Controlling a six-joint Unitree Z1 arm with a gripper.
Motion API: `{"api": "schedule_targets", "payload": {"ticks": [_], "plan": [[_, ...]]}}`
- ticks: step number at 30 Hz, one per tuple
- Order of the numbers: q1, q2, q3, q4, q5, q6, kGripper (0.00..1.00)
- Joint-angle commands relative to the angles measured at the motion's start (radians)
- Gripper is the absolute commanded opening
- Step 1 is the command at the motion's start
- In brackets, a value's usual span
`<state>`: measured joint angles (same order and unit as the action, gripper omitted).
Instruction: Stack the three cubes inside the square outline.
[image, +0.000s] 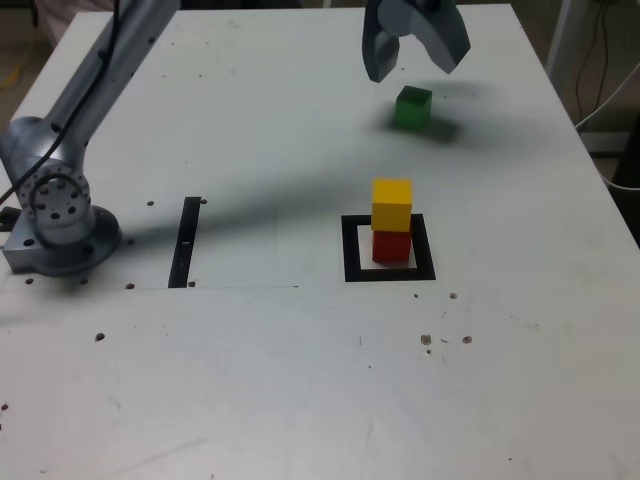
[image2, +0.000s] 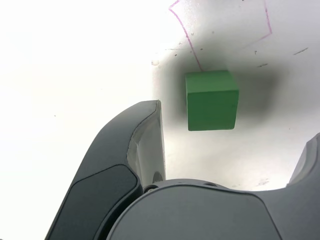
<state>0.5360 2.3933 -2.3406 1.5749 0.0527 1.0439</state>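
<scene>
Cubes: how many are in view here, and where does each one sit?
3. The red cube sits inside the square outline, the yellow cube is stacked on it, and the green cube sits alone on the table farther back. None appears hidden.

- White flat tabletop (image: 250, 380): matt, painted-looking board, smooth but w/ dark specks, small holes & scuffs; a thin seam runs across it.
- Small green cube (image: 412, 107): solid colour, matt, smooth faces, no shine; exact material can't tell.
- Small yellow cube (image: 392, 204) & small red cube (image: 392, 246): same matt, even finish.
- Thick black square outline (image: 350, 250): flat, matt, tape- or print-like.
- Thin black straight strip (image: 186, 240): flat, slightly glossy.
- Dark grey two-jaw gripper (image: 412, 58): moulded plastic look, smooth, satin sheen on curved shells in wrist view.
- Silver-grey arm base joint (image: 55, 205): metal look, smooth, semi-matt, w/ bolt heads on round face.
</scene>
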Motion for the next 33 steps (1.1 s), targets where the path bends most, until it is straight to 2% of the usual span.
{"api": "schedule_targets", "payload": {"ticks": [1,23,28,33], "plan": [[0.002,-0.001,-0.007,0.009,0.000,0.002,0.99],[-0.014,0.104,-0.024,-0.008,0.006,-0.014,0.96],[-0.020,0.120,-0.025,-0.009,0.020,-0.035,0.90],[-0.025,0.128,-0.024,-0.008,0.030,-0.068,0.79]]}}
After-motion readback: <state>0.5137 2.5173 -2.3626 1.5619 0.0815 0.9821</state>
